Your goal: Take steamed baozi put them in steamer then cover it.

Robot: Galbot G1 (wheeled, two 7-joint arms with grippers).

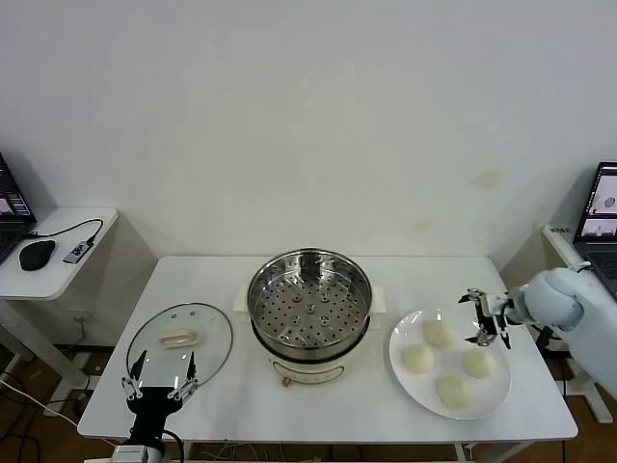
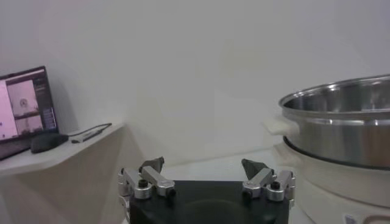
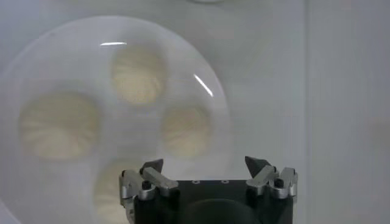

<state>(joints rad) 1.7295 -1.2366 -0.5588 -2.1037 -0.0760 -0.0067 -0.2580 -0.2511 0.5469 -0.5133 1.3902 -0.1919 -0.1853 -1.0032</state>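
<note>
Several cream-white baozi (image 1: 438,333) lie on a flat white plate (image 1: 497,391) at the table's right; they also show in the right wrist view (image 3: 139,74). My right gripper (image 1: 489,317) is open and empty, hovering above the plate's far right rim; in its own view (image 3: 206,164) the buns lie below and ahead of it. The steel steamer (image 1: 308,301) stands open at the table's middle with its perforated tray bare, and shows in the left wrist view (image 2: 341,122). The glass cover (image 1: 179,338) lies flat at the left. My left gripper (image 1: 160,378) is open and empty, parked just in front of the cover.
A white side desk (image 1: 58,253) with a mouse, a cable and a laptop stands to the left. Another laptop (image 1: 600,207) sits at the far right. The white table (image 1: 318,410) has bare surface in front of the steamer.
</note>
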